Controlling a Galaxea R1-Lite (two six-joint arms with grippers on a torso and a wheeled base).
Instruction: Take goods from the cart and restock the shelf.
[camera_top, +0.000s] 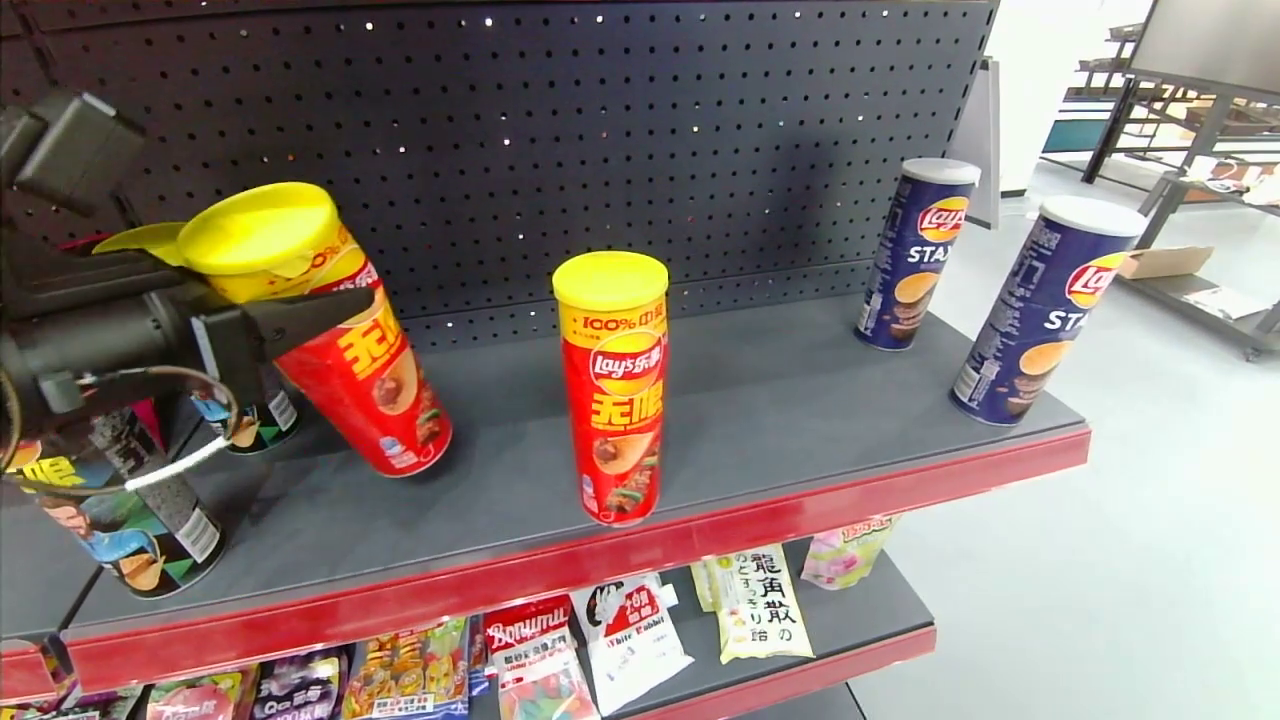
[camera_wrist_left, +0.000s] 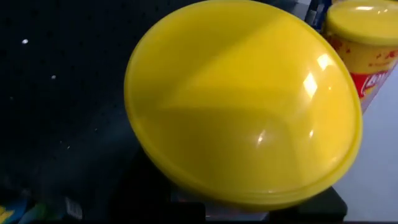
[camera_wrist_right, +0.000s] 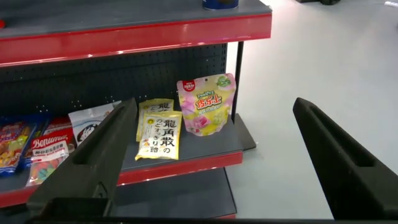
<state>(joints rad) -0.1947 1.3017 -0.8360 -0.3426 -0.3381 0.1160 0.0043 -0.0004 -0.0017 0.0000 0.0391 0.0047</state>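
Left gripper (camera_top: 335, 300) closest in, clamped on tilted red cardboard chip tube with yellow plastic lid (camera_top: 370, 390). Base at or just above grey metal shelf (camera_top: 780, 400); contact unclear. Landmark: upright red chip tube with yellow lid (camera_top: 612, 385). Tilted tube to its left and farther back, top leaning away from it. Blue white-lidded chip tube (camera_top: 912, 255) and second blue tube (camera_top: 1045, 310) well to its right. Right gripper (camera_wrist_right: 217, 162) spread wide, empty, facing snack bags (camera_wrist_right: 205, 102) on lower shelf. Likely step: standing the tube. Carry it right and back, behind upright red tube, while bringing it upright, staying clear of dark printed can (camera_top: 130, 520) farther left. Release only once base sits flat.
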